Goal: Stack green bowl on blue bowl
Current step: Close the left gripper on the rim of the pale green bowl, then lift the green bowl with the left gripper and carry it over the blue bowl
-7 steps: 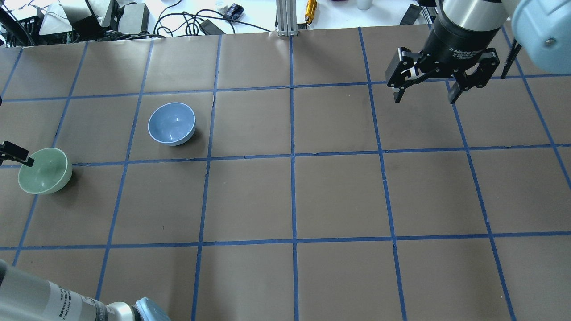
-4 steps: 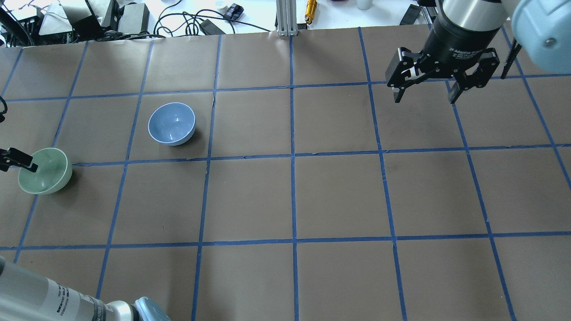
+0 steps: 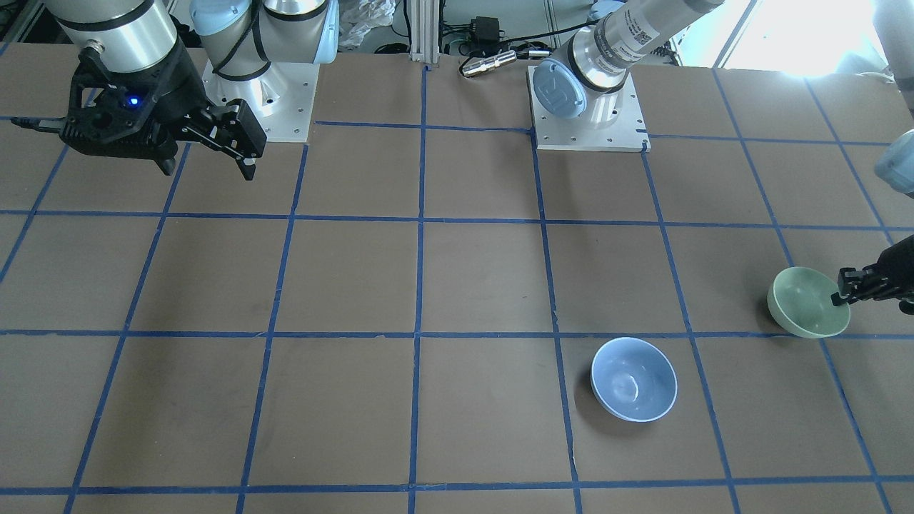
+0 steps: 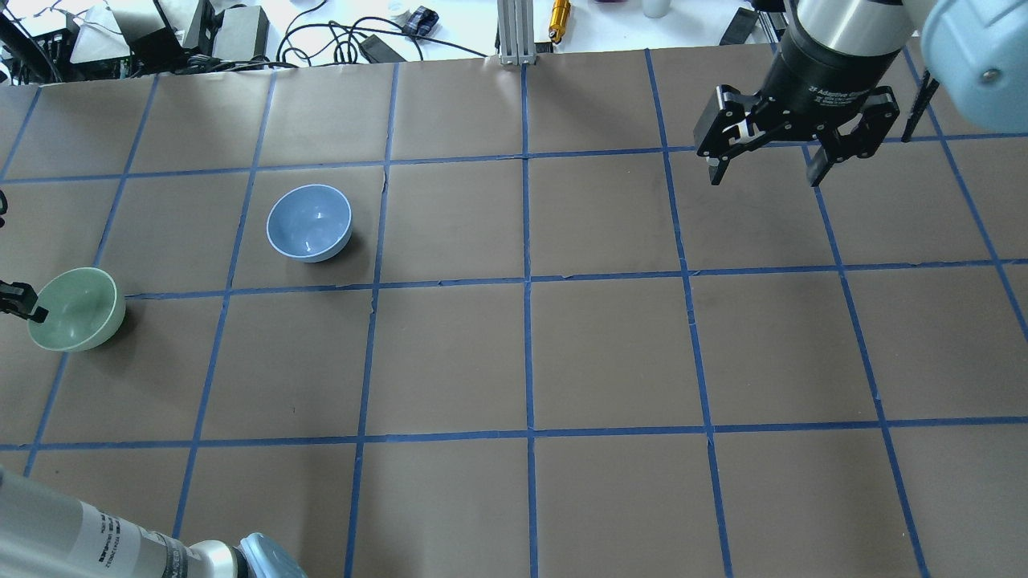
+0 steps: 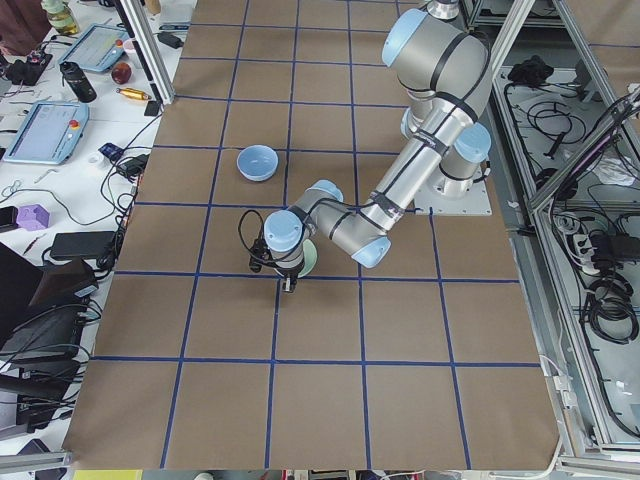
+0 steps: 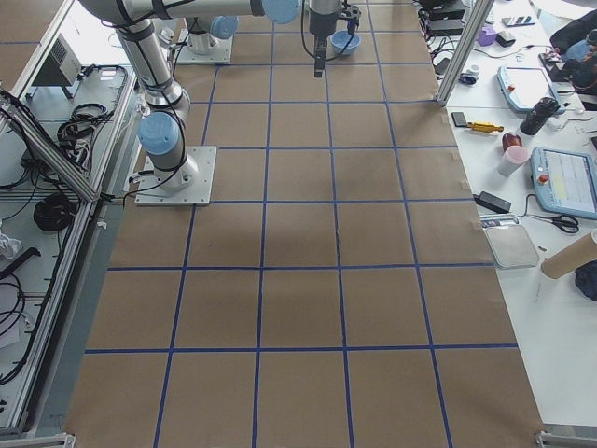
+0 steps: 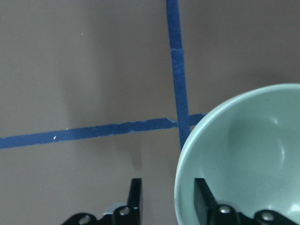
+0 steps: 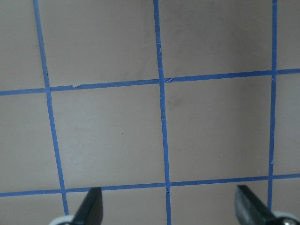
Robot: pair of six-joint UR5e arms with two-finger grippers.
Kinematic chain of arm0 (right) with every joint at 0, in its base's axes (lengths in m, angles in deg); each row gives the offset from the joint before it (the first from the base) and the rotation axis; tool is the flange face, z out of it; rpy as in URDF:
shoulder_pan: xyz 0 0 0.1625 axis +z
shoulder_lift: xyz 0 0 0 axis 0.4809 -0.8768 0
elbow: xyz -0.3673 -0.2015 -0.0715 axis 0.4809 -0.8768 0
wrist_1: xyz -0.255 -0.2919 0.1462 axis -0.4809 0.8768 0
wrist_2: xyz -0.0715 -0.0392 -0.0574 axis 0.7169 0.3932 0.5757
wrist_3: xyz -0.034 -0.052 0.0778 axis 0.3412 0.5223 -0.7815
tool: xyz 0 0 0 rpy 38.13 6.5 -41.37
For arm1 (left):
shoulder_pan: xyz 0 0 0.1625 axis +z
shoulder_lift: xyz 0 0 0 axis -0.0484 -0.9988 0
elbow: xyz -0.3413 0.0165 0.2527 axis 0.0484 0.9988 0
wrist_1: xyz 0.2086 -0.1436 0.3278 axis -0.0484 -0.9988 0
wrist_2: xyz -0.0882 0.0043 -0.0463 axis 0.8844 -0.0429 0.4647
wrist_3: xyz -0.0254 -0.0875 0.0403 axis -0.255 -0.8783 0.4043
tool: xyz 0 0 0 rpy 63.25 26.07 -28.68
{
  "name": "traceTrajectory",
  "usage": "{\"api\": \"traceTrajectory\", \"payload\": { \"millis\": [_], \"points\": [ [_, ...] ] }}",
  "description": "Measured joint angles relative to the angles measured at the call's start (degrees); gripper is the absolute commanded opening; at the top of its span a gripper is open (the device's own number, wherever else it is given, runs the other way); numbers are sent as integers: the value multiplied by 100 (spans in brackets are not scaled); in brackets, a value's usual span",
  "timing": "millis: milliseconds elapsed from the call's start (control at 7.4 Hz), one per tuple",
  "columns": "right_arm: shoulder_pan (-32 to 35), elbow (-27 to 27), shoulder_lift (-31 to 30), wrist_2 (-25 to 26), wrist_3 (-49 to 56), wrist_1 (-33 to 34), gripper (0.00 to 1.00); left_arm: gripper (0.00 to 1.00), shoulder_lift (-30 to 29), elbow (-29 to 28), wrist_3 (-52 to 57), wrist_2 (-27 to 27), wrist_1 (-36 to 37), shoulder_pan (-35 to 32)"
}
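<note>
The green bowl point(image 4: 80, 309) sits upright at the table's far left; it also shows in the front view point(image 3: 803, 300) and the left wrist view point(image 7: 248, 154). My left gripper point(image 7: 168, 190) straddles its rim, one finger inside and one outside. Its jaws are narrowed, with a gap still showing between the outer finger and the rim. In the overhead view only its tip point(image 4: 30, 310) shows at the frame's edge. The blue bowl point(image 4: 309, 222) stands upright, apart from the green one, up and to the right. My right gripper point(image 4: 764, 178) is open and empty, high over the far right.
The table is brown paper with a blue tape grid point(image 4: 526, 277). Cables, boxes and a metal post point(image 4: 514, 32) lie beyond the far edge. The two arm bases point(image 3: 585, 121) stand at the robot's side of the table.
My left gripper has moved down, its tip now at the green bowl's left rim. The green bowl has shifted slightly left. The right arm and the blue bowl have not moved.
</note>
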Motion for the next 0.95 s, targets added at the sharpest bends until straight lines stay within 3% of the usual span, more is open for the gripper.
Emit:
{"api": "traceTrajectory", "payload": {
  "millis": [405,946],
  "points": [
    [0,0,0,0,0,-2,100,0,367,-151,-61,348,-571,-102],
    [0,0,0,0,0,-2,100,0,1021,-341,-1122,540,-947,-1472]
  ]
}}
